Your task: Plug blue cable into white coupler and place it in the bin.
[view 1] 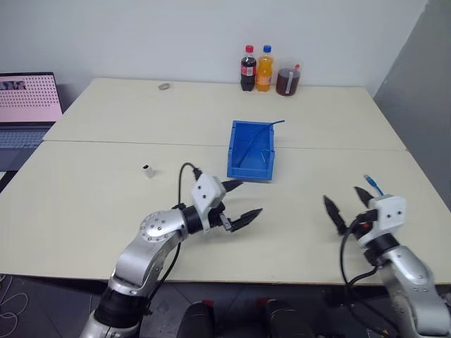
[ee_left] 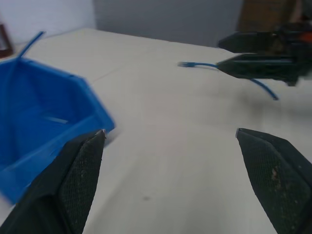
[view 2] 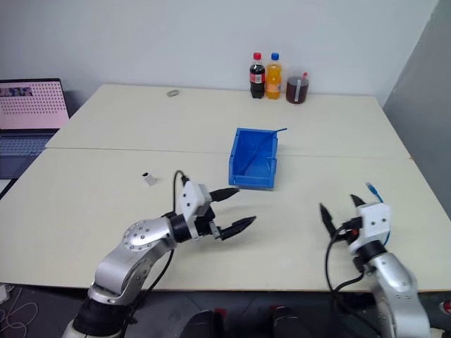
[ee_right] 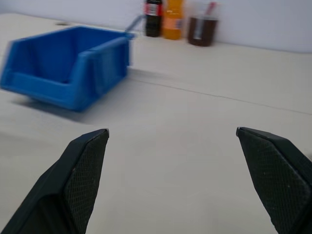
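Worktop (view 1: pixel 106 211): two pale tables pushed together against a light wall; three drinks (view 1: pixel 266 70) stand at the far edge, and a laptop (view 1: pixel 27 105) sits off to the robot's left.
Bin (view 1: pixel 251 150): near the middle of the worktop, upright, with a thin dark-blue wire (view 1: pixel 271 128) leaning out of its far corner.
White coupler (view 1: pixel 147 170): lying alone on the worktop, to the left of the bin and well apart from it.
Blue cable (view 1: pixel 373 184): on the right side, one end showing just beyond the right gripper; the rest is hidden behind it.
Left gripper (view 1: pixel 238 201): fingers spread wide, empty, hanging just in front of the bin.
Right gripper (view 1: pixel 347 204): fingers spread wide, empty, just beside the cable end.
Step in hand: judged as the very start; nothing picked up, nothing plugged.
Next move: right gripper probably needs to close on the cable near its plug, left gripper to fetch the coupler.
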Available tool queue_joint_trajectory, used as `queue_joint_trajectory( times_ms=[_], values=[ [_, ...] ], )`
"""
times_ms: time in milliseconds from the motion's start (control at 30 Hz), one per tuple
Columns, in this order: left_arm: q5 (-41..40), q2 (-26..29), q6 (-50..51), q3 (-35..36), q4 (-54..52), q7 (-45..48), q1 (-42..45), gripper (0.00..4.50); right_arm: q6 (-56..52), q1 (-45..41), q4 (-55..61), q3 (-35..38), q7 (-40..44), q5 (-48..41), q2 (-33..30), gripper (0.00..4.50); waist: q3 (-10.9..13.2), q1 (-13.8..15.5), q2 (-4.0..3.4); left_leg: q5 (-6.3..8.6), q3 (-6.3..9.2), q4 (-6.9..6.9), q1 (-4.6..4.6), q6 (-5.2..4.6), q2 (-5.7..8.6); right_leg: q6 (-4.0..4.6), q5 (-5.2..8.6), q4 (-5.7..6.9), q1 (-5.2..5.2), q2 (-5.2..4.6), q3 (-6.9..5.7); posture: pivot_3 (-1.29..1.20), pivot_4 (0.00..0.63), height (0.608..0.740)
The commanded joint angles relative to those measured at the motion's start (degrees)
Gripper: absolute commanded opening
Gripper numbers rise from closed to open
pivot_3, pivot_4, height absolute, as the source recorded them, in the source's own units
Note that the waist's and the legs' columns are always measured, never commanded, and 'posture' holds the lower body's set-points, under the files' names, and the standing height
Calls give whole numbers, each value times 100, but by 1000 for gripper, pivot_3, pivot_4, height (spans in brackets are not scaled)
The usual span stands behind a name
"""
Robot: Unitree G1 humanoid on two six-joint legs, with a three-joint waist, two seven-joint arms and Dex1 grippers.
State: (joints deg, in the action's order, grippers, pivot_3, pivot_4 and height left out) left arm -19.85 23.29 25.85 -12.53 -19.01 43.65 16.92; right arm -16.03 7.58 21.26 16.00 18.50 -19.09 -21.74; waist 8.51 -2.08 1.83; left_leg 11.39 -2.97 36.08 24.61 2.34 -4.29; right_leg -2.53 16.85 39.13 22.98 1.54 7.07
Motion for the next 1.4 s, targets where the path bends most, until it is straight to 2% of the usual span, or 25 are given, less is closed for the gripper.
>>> queue_joint_trajectory(
  times_ms=[33, 267, 533, 667, 733, 767, 1133, 1300, 1400],
  values=[
    [-97, -110, 430, -185, 103, 84, 561, 4500, -860, -469, -482, 608, -71, -213, -585, 4456, -3, -1, -6, 0, 1, 0, 0, 0, 0, 4, -2, 0, 1, 2, 0, 0, 150, 740],
    [-283, 0, 922, -560, 244, 775, 1098, 4500, -1827, -1593, -2335, 497, 631, -185, -1829, 4456, -1, -13, -14, 0, 7, 0, -7, -2, 6, 5, -1, -3, -11, 4, 2, 0, 150, 740],
    [-241, 90, 856, -699, 346, 1100, 1200, 4500, -1330, -2895, -4715, -23, 1427, 225, -2210, 4456, 3, -13, -22, 0, 16, 0, -10, -2, 15, 4, -1, -8, -22, 2, 2, 0, 150, 740],
    [-224, 135, 812, -698, 386, 1178, 1200, 4500, -940, -3354, -5561, -274, 1783, 472, -2287, 3756, 4, -31, -22, 0, 14, 2, -18, -3, 21, 2, -1, -8, -30, -4, 5, 0, 150, 740],
    [-213, 164, 783, -696, 390, 1196, 1177, 4500, -746, -3500, -5873, -358, 1913, 584, -2326, 3120, 4, -32, -22, 0, 18, 1, -26, -3, 25, 1, 0, -10, -43, -7, 2, 0, 150, 740],
    [-210, 175, 773, -697, 387, 1202, 1166, 4500, -674, -3546, -5987, -391, 1963, 632, -2342, 2974, 4, -31, -22, 0, 18, 1, -27, -3, 25, 0, 1, -10, -43, -8, 2, 0, 150, 740],
    [-103, 216, 567, -605, 499, 1226, 1086, 4500, 273, -3876, -6883, -692, 2640, 1065, -2660, 117, 5, -48, -20, 0, 24, 1, -62, -3, 68, -43, 24, -13, -90, -56, -3, 0, 150, 740],
    [-241, 171, 478, -341, 517, 1118, 941, 4500, 555, -4001, -6949, -832, 3049, 1194, -2808, 50, 6, -83, -21, 1, 23, 0, -63, -4, 69, -37, 24, -13, -90, -59, -3, 0, 150, 740],
    [-422, 562, 683, -69, 182, 1213, 424, 4500, 616, -3780, -5545, -1128, 4036, 1014, -2941, 50, 17, -152, -38, 1, 23, -3, -63, -4, 69, -37, 25, -13, -90, -59, -3, 0, 150, 740]
  ],
)
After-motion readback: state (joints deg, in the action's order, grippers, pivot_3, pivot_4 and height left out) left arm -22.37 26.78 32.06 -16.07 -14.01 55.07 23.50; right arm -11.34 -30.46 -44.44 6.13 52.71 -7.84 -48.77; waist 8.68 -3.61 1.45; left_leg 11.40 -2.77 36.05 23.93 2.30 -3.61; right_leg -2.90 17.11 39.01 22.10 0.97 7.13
